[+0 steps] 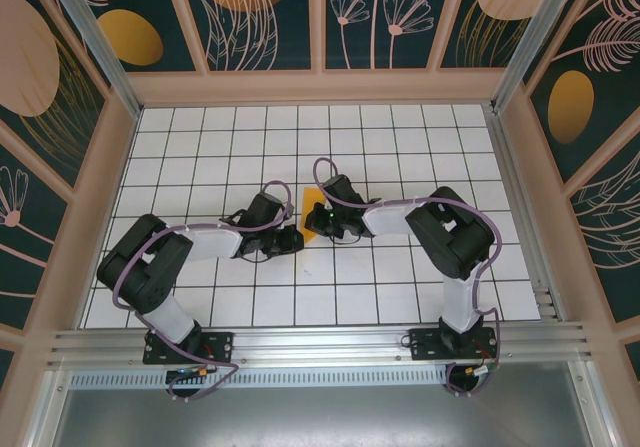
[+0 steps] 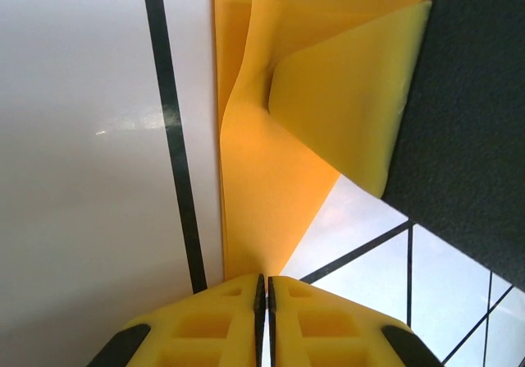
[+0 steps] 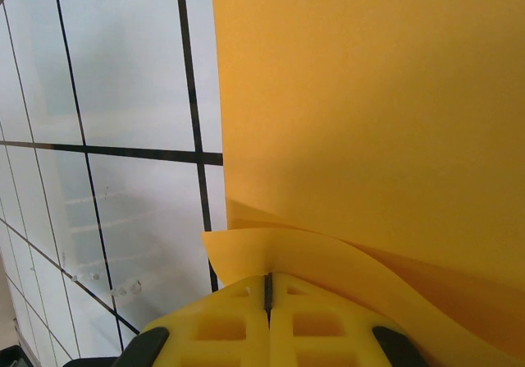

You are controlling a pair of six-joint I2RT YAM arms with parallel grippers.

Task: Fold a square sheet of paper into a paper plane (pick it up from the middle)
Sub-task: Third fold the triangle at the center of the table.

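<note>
clearly the orange-yellow paper (image 1: 314, 205) is a light, limp thing: it sits at the middle of the top view, partly folded, between the two wrists, and in the left wrist view it bows and buckles under its own slack. the left gripper (image 2: 264, 280) is slightly open at a narrow tip of it at the bottom of that frame, and the right gripper (image 3: 268, 282) is clamped on a curled edge at the bottom of its own frame (it pinches little more than paper thickness). such a sheet will likely crease wherever it is squeezed, tear if the arms pull apart, and slide on the glossy white table (image 1: 400, 147), so i judge the safest hold is near an edge or along an existing fold, pads flat. room looks generous: open grid tiles lie above and to both sides of the paper in the top view, and the walls (image 1: 515, 167) stand well apart from it; the tight spot is between the grippers themselves, which are just beside each other.
</note>
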